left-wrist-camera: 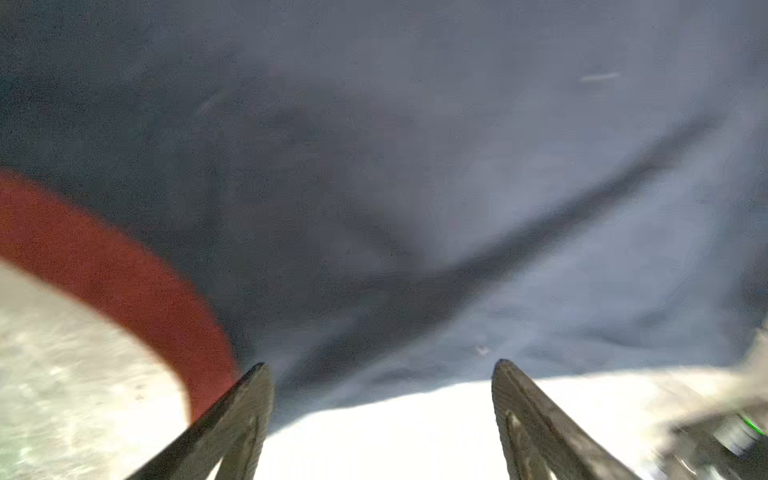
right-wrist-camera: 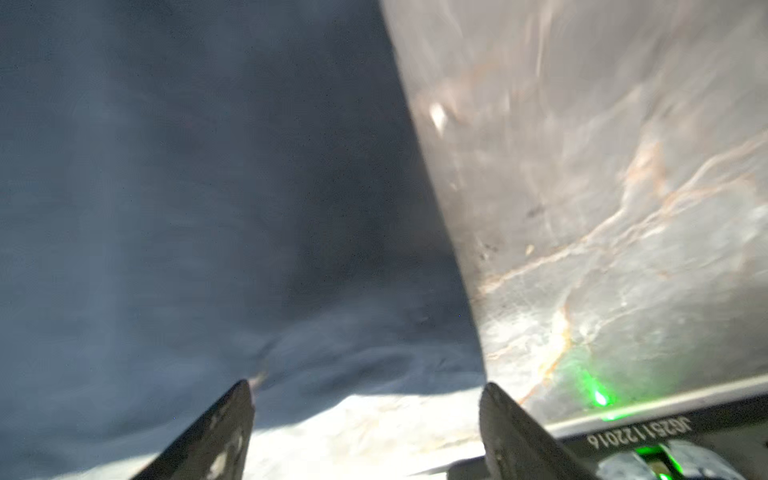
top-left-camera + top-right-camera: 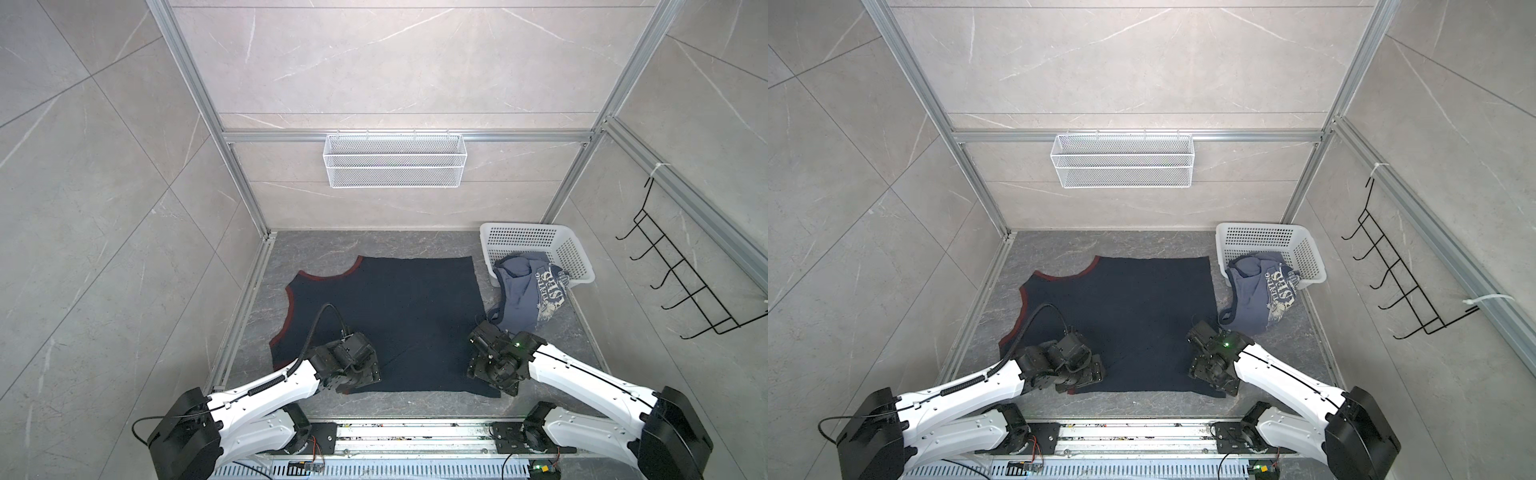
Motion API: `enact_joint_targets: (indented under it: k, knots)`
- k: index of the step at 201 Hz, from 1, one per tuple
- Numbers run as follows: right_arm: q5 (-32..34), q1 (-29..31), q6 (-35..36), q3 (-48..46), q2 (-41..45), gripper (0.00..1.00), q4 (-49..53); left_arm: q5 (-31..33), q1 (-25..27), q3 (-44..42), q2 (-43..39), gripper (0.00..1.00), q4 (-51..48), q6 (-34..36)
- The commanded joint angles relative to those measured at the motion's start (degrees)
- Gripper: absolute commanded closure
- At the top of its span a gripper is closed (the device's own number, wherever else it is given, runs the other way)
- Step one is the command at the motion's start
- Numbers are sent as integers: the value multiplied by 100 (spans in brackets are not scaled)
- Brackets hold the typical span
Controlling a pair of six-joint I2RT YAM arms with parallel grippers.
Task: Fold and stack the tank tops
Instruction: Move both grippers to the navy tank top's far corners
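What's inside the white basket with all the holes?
A crumpled slate-blue tank top, spilling over the basket front edge onto the table. Whether anything lies beneath it in there is hidden.

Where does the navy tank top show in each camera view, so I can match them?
In a top view: navy tank top spread flat mid-table.
In a top view: navy tank top left of the white basket.
Left wrist: navy tank top fills most, maroon trim at one edge.
Right wrist: navy tank top covers about half, bare tabletop beside it.
Shared landmark: near edge against the marbled tabletop.
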State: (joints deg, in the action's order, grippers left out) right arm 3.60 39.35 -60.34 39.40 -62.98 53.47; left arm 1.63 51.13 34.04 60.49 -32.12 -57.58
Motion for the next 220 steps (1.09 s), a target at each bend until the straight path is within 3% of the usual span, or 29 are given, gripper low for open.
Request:
enact_joint_targets:
  k: [1,22,44,57,79,101,130,165,220]
  knots:
    - [589,-7,596,585,179,14,506,109,-118,575,-281,14,-222,899]
    - [989,0,952,1009,250,14,626,-31,-672,968,-248,14,-273,1352]
    - [1274,-43,1269,1360,166,11,341,-114,-1665,1589,196,14,-269,1880]
    - [777,-287,1563,1572,-15,11,-98,-27,-2277,2063,636,14,-234,2082]
    - [-190,-910,1912,1975,-555,11,-594,-466,-3142,2897,1751,17,57,2095]
    - [-770,-1452,2178,2330,-1159,13,-972,-324,-3214,4191,3136,18,-122,2404]
    - [-624,-1718,2590,2863,-1826,13,-1208,-431,-3407,5593,4604,25,-290,2454]
    - [-536,-1971,2981,3652,-2870,15,-1368,-512,-3461,6858,5864,30,-32,2644]
    - [-403,-2168,3172,4954,-4346,17,-1428,-479,-3513,8878,7583,39,-415,3025]
